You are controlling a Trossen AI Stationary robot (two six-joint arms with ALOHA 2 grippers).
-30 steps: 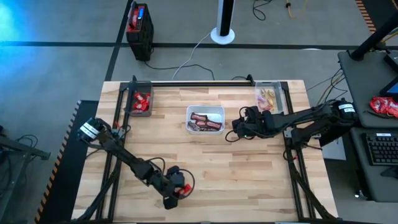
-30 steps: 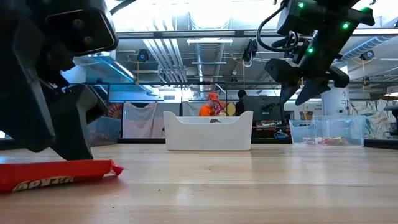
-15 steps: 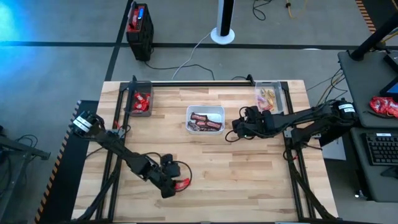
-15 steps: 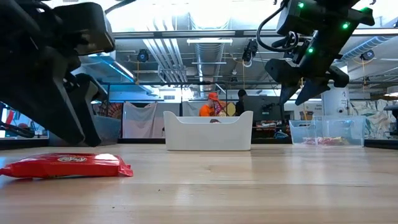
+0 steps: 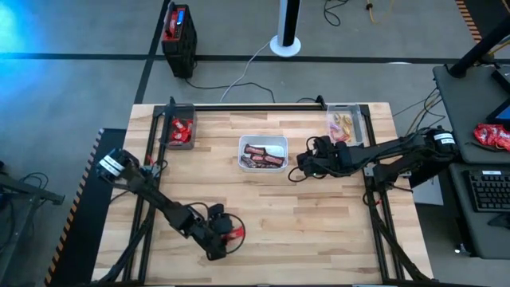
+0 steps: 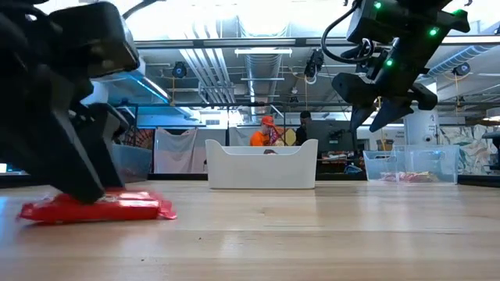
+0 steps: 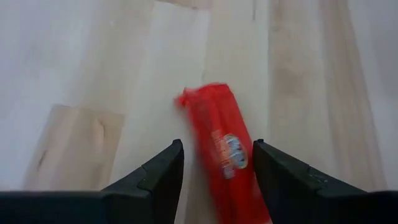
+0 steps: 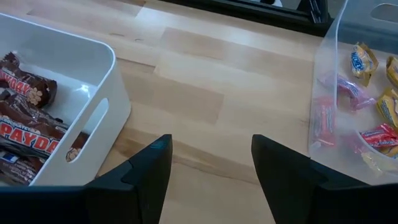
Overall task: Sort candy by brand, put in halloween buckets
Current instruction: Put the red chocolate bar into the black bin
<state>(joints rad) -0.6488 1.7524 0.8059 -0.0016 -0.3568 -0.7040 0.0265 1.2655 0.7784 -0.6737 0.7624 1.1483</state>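
**Left gripper straddling a red-wrapped bar before pickup**

The left gripper [image 7: 214,180] is low over the near part of the wooden table [image 5: 319,231], its jaws spread to either side of a red-wrapped candy bar [image 7: 225,155] that lies flat on the wood; no pinch is visible yet. The step in hand appears to be the grasp of this bar. The next move calls for closing on the wrapper, lifting, and carrying it to the clear tub [image 5: 178,127] at the far left corner, which already holds red wrappers. The white tray [image 5: 263,153] at table centre contains dark brown bars, one reading "PAYDAY". The clear tub [image 5: 345,123] at the far right corner holds small yellow and pink pieces. The right gripper [image 8: 208,171] waits between tray and right tub, jaws spread and empty.
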